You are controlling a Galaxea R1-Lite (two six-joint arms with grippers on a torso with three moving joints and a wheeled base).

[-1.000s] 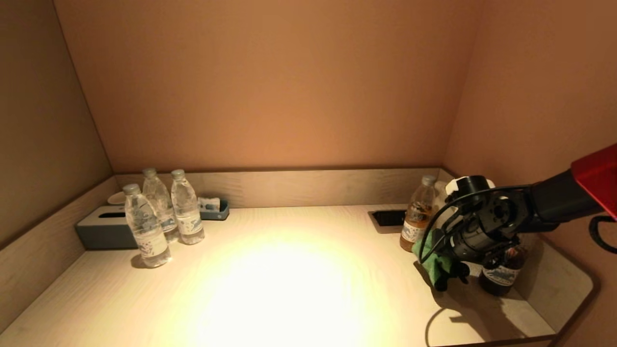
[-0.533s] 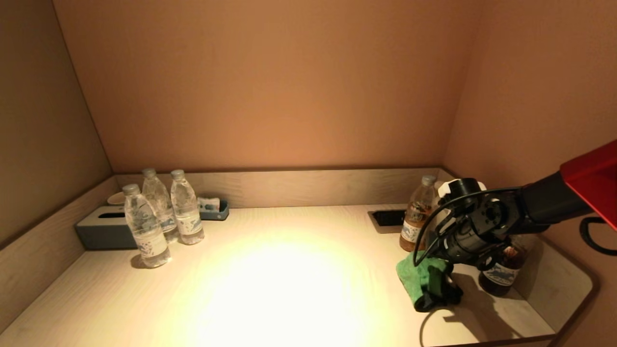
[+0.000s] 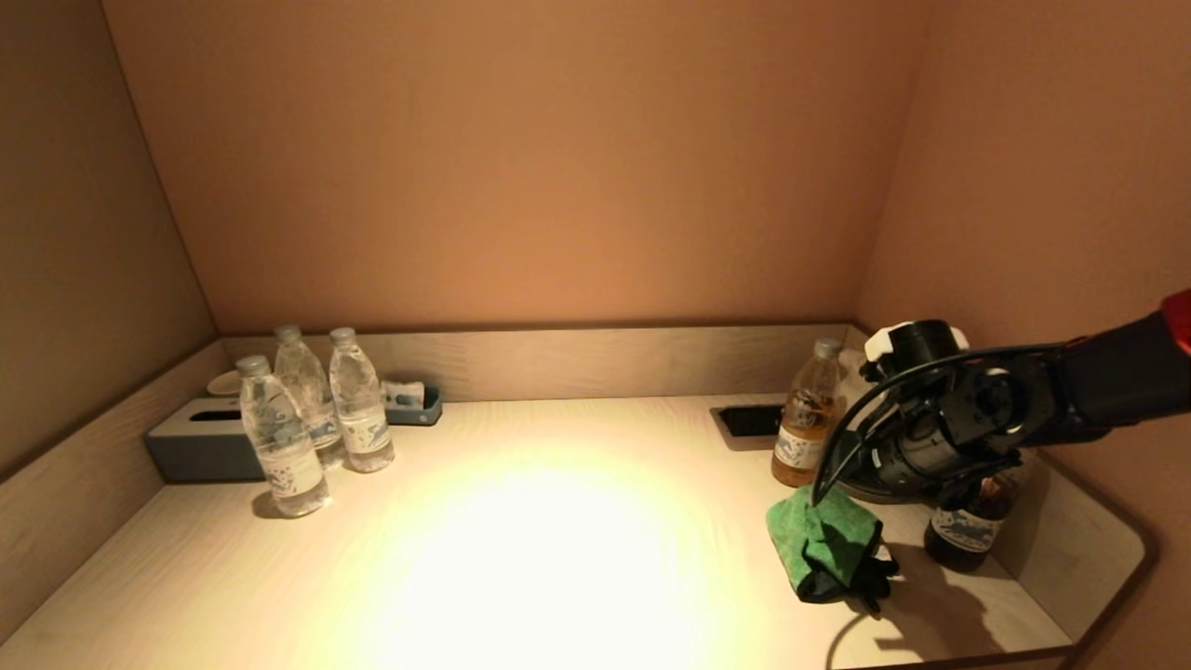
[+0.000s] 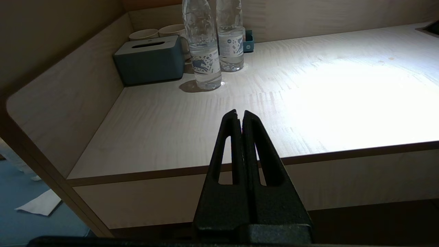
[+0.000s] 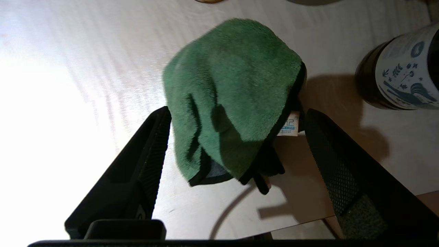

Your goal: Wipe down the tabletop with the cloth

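- The green cloth (image 3: pixel 824 542) (image 5: pixel 233 99) lies bunched on the tabletop (image 3: pixel 558 549) near its front right, free of any grip.
- The right gripper (image 5: pixel 236 120) hangs above the cloth with its jaws spread wide; in the right wrist view one finger shows on each side of the cloth, neither pressing it.
- A white label shows at the cloth's dark-bound edge.
- A dark bottle (image 3: pixel 968 526) (image 5: pixel 401 68) stands just beside the cloth on the right; an amber bottle (image 3: pixel 806 415) stands behind the cloth, next to a dark recessed slot (image 3: pixel 750 421).
- The left gripper (image 4: pixel 240 118) sits off the front edge of the tabletop, fingers pressed together, holding nothing.
- Three clear water bottles (image 3: pixel 312 414) and a grey tissue box (image 3: pixel 200 447) stand at the left rear.
- The pale wood-grain surface is strongly lit at centre, with a low upstand and plain walls around it.
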